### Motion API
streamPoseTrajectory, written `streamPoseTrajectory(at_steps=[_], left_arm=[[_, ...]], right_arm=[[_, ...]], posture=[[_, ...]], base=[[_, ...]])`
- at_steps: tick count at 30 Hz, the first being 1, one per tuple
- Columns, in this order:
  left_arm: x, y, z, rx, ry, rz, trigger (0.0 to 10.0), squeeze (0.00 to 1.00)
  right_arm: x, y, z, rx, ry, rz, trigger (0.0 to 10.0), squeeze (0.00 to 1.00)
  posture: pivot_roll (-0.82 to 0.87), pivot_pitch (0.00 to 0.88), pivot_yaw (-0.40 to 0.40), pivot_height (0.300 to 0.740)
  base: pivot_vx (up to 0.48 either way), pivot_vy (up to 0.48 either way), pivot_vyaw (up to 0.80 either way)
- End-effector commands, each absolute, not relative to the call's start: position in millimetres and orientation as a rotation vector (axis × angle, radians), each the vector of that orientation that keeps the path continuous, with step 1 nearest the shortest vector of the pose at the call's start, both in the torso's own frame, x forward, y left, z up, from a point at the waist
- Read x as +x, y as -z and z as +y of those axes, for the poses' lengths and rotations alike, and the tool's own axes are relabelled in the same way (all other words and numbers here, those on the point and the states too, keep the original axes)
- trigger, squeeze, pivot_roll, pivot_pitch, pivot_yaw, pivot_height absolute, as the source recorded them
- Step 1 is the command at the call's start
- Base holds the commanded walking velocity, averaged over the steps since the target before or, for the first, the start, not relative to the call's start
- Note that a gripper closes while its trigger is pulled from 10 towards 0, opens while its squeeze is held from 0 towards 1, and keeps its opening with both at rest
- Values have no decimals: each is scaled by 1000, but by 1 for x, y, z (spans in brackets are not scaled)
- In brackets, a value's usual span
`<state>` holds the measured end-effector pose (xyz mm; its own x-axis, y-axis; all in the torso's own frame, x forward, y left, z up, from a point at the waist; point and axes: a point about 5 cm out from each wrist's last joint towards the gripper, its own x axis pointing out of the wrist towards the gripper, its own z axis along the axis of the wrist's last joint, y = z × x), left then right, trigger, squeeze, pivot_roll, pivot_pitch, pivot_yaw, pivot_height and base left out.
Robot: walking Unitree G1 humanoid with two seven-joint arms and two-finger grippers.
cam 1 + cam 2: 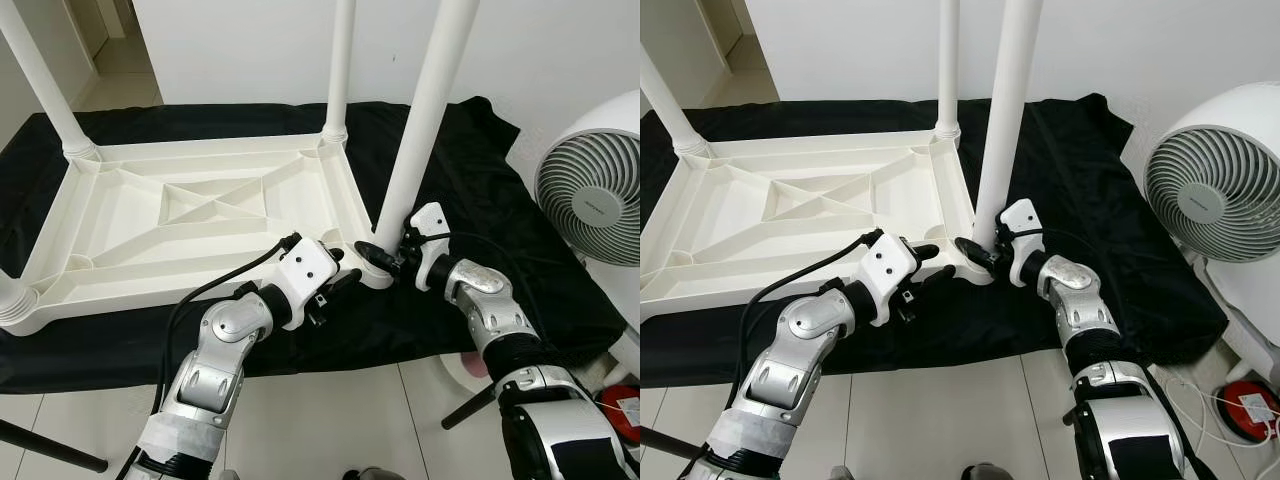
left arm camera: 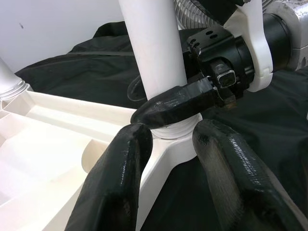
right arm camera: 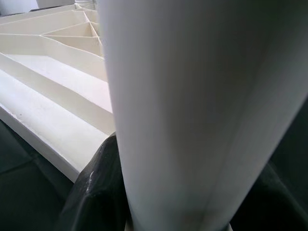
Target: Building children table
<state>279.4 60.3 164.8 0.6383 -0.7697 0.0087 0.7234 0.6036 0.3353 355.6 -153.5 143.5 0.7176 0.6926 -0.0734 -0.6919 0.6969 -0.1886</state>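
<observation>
White moulded plastic all over: the children's table top (image 1: 190, 215) lies upside down on a black cloth (image 1: 470, 160) spread over a table, ribbed underside facing me. Three legs stand in the far and left corner sockets, and the fourth leg (image 1: 425, 110) rises from the near right corner, right in front of me.

I judge the whole thing light and stiff: hollow tube legs, thin ribbed shell. That smooth glossy tube looks slippery, so a grip low down, just above the socket collar (image 2: 168, 131), gives the best hold and the least wobble. Higher up the leg would lever against the socket.

And that's where I've got my right gripper (image 1: 385, 255): fingers clamped around the base of the fourth leg, pinching it just above the collar. In the right wrist view the white tube sits hard against one black finger (image 3: 98, 192).

My left gripper (image 1: 340, 280) hovers at the near rim of the table top, just beside the same corner. Its fingers (image 2: 115, 183) are spread apart, holding nothing, with the corner rim between them.

Off to the right stands a white fan (image 1: 1215, 170), well apart from the work.

Pressing the rim down with the left while the right seats the leg seems sensible, since the light top could skate on the cloth.
</observation>
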Motion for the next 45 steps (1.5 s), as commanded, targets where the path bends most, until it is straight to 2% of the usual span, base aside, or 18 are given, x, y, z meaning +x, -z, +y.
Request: streamPoseTrajectory(at_steps=[1, 4, 7, 12, 14, 15, 18, 25, 31, 32, 41, 42, 45], left_arm=[[281, -166, 64, 302, 766, -173, 10000, 0], [281, -165, 64, 301, 768, -172, 10000, 0], [280, -165, 63, 299, 773, -171, 10000, 0], [279, -164, 63, 296, 772, -169, 10000, 0], [277, -163, 63, 294, 774, -163, 10000, 0], [277, -163, 63, 294, 774, -163, 10000, 0], [277, -162, 63, 296, 777, -161, 10000, 0], [277, -162, 61, 292, 783, -162, 10000, 0], [276, -162, 60, 292, 787, -162, 10000, 0], [276, -162, 60, 293, 786, -163, 10000, 0], [275, -160, 59, 291, 783, -162, 10000, 0], [274, -160, 59, 291, 784, -161, 10000, 0], [274, -160, 59, 290, 784, -160, 10000, 0]], right_arm=[[354, -132, -157, -217, -703, 48, 10000, 0], [355, -132, -158, -200, -644, 43, 10000, 0], [356, -136, -159, -152, -443, 19, 10000, 0], [352, -137, -156, -104, -307, 1, 10000, 0], [340, -136, -149, -96, -113, -17, 10000, 0], [340, -136, -149, -96, -113, -17, 10000, 0], [324, -126, -139, -96, 43, 3, 10000, 0], [315, -125, -127, -72, 85, -2, 10000, 0], [317, -130, -131, -62, 87, -21, 10000, 0], [319, -133, -134, -53, 80, -35, 10000, 1000], [317, -149, -138, -13, 78, -101, 10000, 1000], [314, -151, -138, -9, 79, -114, 10000, 0], [306, -153, -139, -12, 66, -139, 10000, 0]], posture=[[-104, 28, 8, 740], [-106, 32, 8, 740], [-108, 39, 4, 740], [-105, 44, 5, 740], [-106, 46, 5, 740], [-106, 46, 5, 740], [-107, 47, 3, 740], [-109, 45, 0, 740], [-111, 43, -2, 740], [-108, 39, -7, 740], [-106, 32, -13, 740], [-109, 33, -15, 740], [-109, 33, -15, 740]], base=[[0, 0, 0], [0, 0, 0], [0, 0, 0], [0, 0, 0], [0, 0, 0], [0, 0, 0], [0, 0, 0], [0, 0, 0], [0, 0, 0], [0, 0, 0], [0, 0, 0], [0, 0, 0], [0, 0, 0]])
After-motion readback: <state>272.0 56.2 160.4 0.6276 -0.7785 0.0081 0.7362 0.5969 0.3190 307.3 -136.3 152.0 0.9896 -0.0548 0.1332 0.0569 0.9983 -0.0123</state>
